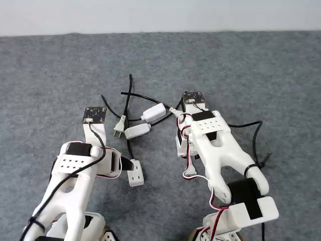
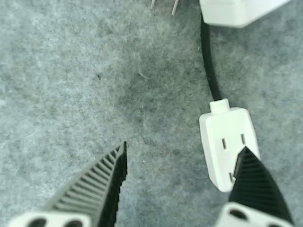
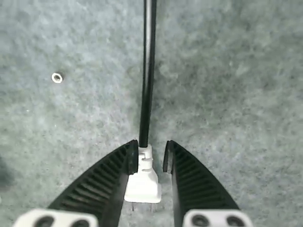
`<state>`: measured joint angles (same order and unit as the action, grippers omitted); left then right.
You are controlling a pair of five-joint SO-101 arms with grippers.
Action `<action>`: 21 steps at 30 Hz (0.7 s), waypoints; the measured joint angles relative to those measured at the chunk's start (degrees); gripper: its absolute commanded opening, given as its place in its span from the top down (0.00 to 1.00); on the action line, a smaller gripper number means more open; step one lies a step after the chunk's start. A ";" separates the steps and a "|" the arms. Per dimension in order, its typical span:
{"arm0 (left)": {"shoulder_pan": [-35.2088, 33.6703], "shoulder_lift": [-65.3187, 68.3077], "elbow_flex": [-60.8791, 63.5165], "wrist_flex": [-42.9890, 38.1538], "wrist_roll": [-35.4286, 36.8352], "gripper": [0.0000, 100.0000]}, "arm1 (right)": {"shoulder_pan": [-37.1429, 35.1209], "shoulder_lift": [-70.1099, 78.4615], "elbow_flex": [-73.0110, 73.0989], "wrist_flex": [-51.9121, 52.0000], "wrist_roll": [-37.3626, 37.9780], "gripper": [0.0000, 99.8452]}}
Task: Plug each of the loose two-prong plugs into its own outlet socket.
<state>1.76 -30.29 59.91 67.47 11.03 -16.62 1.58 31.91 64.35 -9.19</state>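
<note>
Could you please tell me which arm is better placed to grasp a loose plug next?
Likely right: the right gripper straddles a white two-prong plug, with its black cord leading straight away. The left gripper is open next to an outlet socket, with no plug inside it.

Grey, felt-like carpet covers the desk beneath and all around my jaws, evenly lit. Well beyond them it ends at a plain pale wall. A small metal ring lies ahead of my right jaws.
</note>
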 measured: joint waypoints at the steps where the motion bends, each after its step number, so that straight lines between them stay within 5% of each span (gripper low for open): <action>1: -0.09 0.00 0.00 0.00 0.00 0.66 | 0.00 0.00 0.09 0.00 0.00 0.91; 21: -0.09 0.00 0.00 0.00 0.00 0.66 | -1.32 4.31 0.44 -0.35 0.00 0.99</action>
<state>1.67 -30.29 59.91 67.47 11.03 -17.93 5.89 32.35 64.00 -9.19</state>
